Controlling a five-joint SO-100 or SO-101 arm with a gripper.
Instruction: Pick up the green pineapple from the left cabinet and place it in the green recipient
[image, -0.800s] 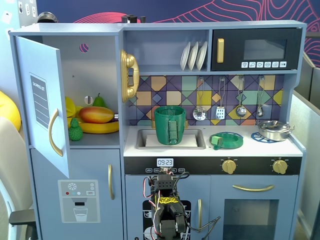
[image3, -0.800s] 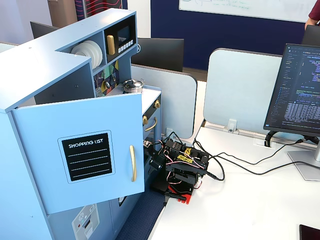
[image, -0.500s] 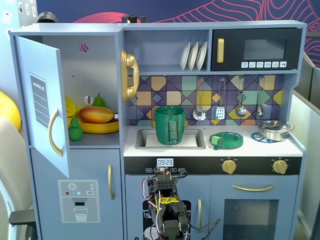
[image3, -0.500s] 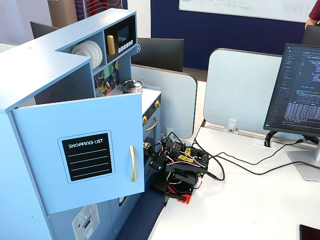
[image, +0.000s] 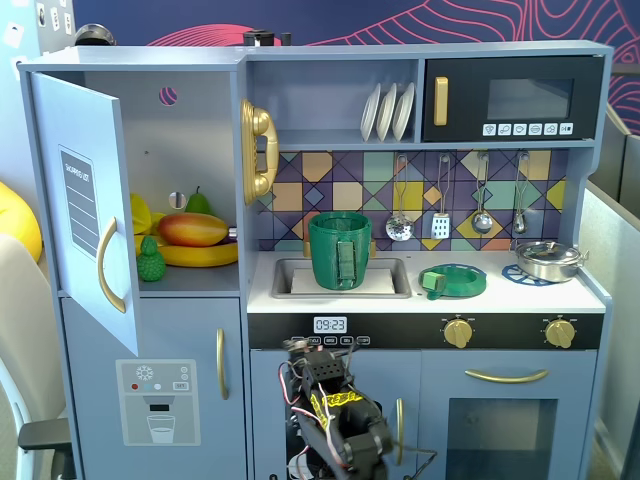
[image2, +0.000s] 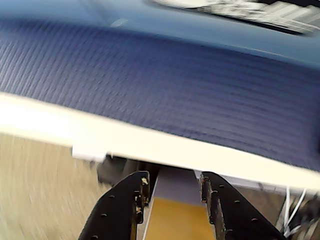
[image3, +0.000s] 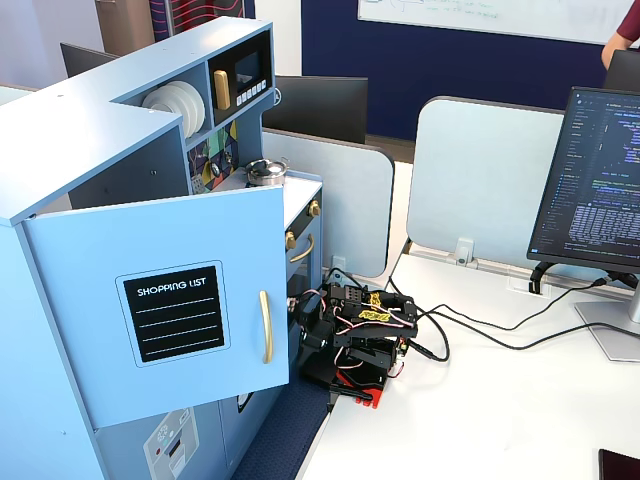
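Observation:
The green pineapple (image: 150, 260) stands on the shelf of the open left cabinet (image: 190, 130), at the front left, next to a mango (image: 192, 229). The cabinet door (image: 85, 215) is swung wide open; it also shows in the side fixed view (image3: 165, 310). The green recipient (image: 340, 250) stands upright in the sink, its ribbed handle facing front. My arm (image: 335, 415) is folded low in front of the kitchen, far below both, and sits on the white table (image3: 355, 335). In the blurred wrist view my gripper (image2: 173, 186) is open and empty, pointing down at the table edge and blue floor.
A banana (image: 200, 255) and a pear (image: 198, 203) share the cabinet shelf. A flat green ring dish (image: 452, 280) and a metal pot (image: 548, 260) sit on the counter right of the sink. A gold phone (image: 258, 150) hangs beside the cabinet. A monitor (image3: 595, 180) stands on the table.

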